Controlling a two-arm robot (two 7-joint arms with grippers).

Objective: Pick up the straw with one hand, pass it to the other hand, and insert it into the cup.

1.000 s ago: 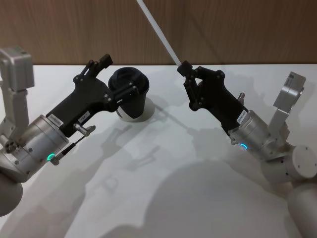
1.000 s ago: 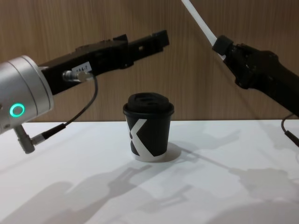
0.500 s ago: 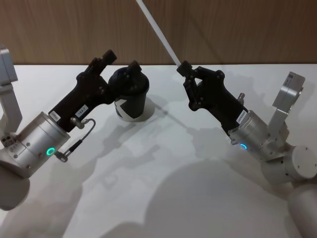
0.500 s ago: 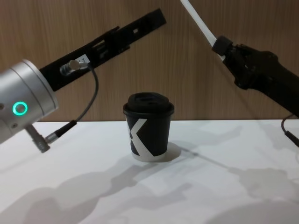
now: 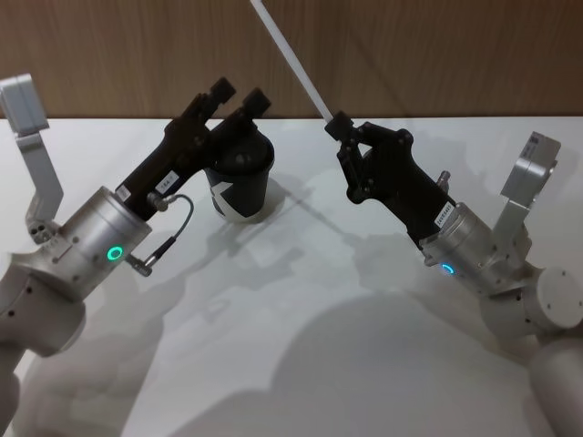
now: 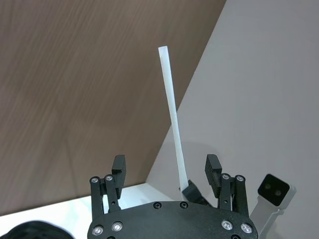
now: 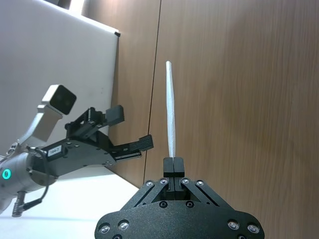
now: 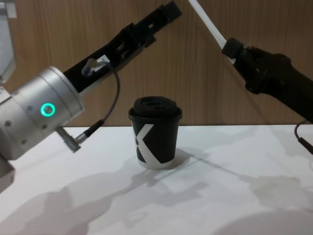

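Note:
The straw (image 5: 291, 60) is a long white tube, held slanting up and back over the table, and my right gripper (image 5: 339, 123) is shut on its lower end. In the right wrist view the straw (image 7: 171, 109) rises straight out of the closed right gripper (image 7: 172, 164). My left gripper (image 5: 239, 93) is open, raised above the cup (image 5: 239, 182) and aimed at the straw without touching it. From the left wrist, the straw (image 6: 172, 114) stands beyond the spread fingers (image 6: 118, 168). The black lidded cup (image 8: 155, 132) stands upright on the table.
A white table (image 5: 301, 309) runs to a wooden wall (image 8: 88, 29) right behind the cup. A thin dark cable (image 8: 105, 115) loops off my left wrist. The left arm's silver wrist (image 5: 96, 246) hangs over the table's left side.
My left gripper has swung up from beside the cup's lid and now points high toward the straw. The right gripper and the straw have held still.

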